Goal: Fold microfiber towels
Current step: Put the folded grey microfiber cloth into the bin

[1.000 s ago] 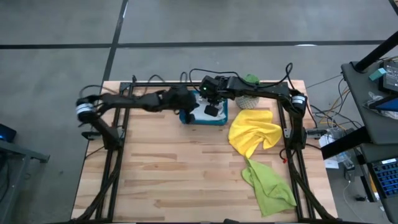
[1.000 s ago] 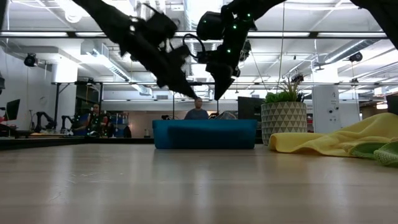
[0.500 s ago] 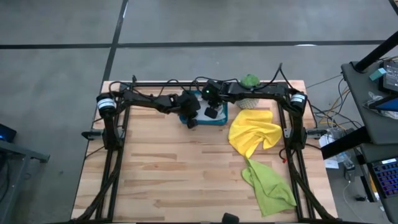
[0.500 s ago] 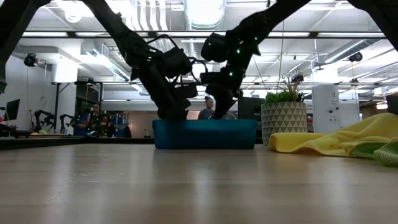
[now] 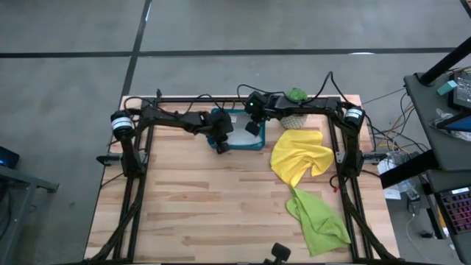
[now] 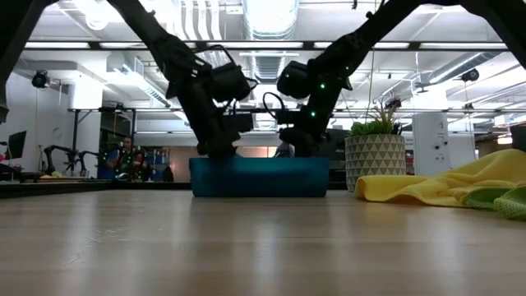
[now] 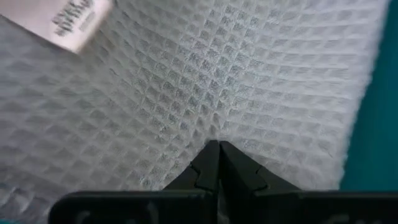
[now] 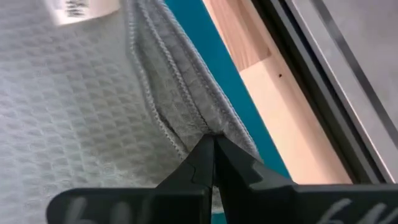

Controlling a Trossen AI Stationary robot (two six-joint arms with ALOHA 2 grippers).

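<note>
A pale grey waffle-weave towel (image 7: 249,81) lies folded in the teal tray (image 6: 259,177) at the table's far middle, with a white label (image 8: 81,9) on its top. Both arms reach down into the tray. My left gripper (image 7: 218,144) is shut, its tips on the towel's top face. My right gripper (image 8: 210,138) is shut at the towel's layered edge (image 8: 186,93), beside the tray wall. In the low view the tray wall hides both sets of fingertips. A yellow towel (image 5: 298,156) and a lime green towel (image 5: 318,217) lie crumpled on the table's right side. My left gripper presses its shut fingertips (image 7: 208,158) onto the towel's flat top face (image 7: 217,127), slanting down from the table's left. The weave dips around the tips, and the towel lies in the tray. My right gripper's shut tips (image 8: 202,152) meet the towel's stacked edge (image 8: 208,127), several layers, slanting down from the table's right.
A small potted plant (image 5: 296,96) stands just right of the tray, close to my right arm. The yellow towel's edge rests on the boards near the pot (image 6: 386,187). Bare wood spreads over the table's left and near parts (image 5: 199,206). People sit in the room beyond.
Both shut grippers have come down from above the tray into it and onto the grey towel. My left gripper has tipped more steeply downward. The tray has slid a little toward the table's left edge.
</note>
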